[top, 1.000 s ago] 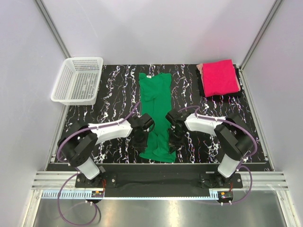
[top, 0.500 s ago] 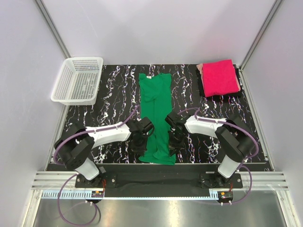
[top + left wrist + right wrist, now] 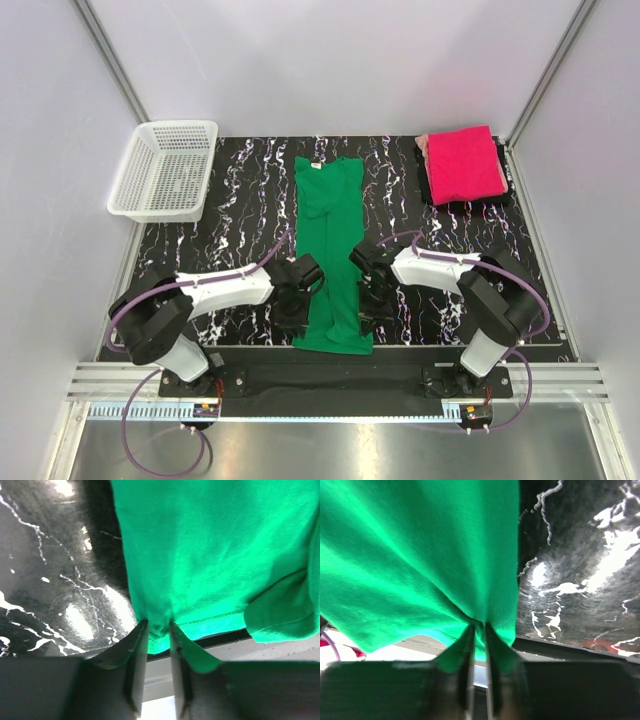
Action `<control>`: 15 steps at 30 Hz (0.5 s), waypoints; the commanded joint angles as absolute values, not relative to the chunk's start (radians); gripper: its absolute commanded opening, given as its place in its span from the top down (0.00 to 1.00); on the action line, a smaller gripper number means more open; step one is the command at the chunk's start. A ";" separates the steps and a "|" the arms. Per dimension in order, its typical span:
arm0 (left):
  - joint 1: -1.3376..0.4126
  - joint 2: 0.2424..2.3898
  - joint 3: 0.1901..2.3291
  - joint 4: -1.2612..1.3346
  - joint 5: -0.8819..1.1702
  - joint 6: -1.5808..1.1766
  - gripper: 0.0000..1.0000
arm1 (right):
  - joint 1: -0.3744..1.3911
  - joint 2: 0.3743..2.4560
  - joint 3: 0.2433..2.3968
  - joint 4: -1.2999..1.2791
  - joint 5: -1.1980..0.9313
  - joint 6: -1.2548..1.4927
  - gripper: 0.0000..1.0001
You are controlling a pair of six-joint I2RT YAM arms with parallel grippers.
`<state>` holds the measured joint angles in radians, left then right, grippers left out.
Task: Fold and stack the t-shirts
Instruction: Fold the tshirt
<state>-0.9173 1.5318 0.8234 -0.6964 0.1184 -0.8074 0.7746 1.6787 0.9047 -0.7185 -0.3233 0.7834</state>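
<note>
Far left, a white mesh basket (image 3: 178, 124) is parked at the back corner of the black marbled table (image 3: 240, 210), well apart from everything else.

Next over, the left gripper (image 3: 291, 318) is set low against the left side of the green t-shirt (image 3: 335, 225), right by the hem. In the left wrist view its fingers (image 3: 136, 660) are drawn nearly together, and a small bunch of the green t-shirt (image 3: 210, 555) hem is pinched between them at the left gripper (image 3: 155, 628) tips.

The green t-shirt is laid out as a long narrow strip down the middle of the table. The neck label is at the far end and the hem is at the near edge.

Same deal on the other side: the right gripper (image 3: 369, 316) is pressed to the right edge of the hem. In the right wrist view, green t-shirt (image 3: 420, 555) cloth is nipped in the thin gap at the right gripper (image 3: 479, 629).

Far right at the back, the pink t-shirt (image 3: 465, 163) is folded and stacked on some dark cloth (image 3: 470, 203).
</note>
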 commanded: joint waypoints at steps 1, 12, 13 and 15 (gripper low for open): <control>-0.922 1.483 0.830 -0.716 0.091 -0.819 0.68 | 0.788 1.666 0.928 -0.764 -0.298 0.784 0.79; -0.922 1.258 1.055 -0.945 -0.185 -0.848 0.41 | 0.792 1.456 1.230 -1.060 -0.010 0.724 0.48; -0.922 1.237 1.077 -0.987 -0.214 -0.851 0.41 | 0.796 1.415 1.248 -1.071 0.030 0.724 0.48; -0.922 1.172 1.106 -1.021 -0.285 -0.868 0.38 | 0.801 1.257 1.215 -1.037 0.127 0.765 0.29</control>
<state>-0.9176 1.2633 1.0340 -0.9176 -0.1139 -0.8391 0.7826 1.4834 1.1866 -0.9661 -0.0727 0.7532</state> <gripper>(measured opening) 0.606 0.600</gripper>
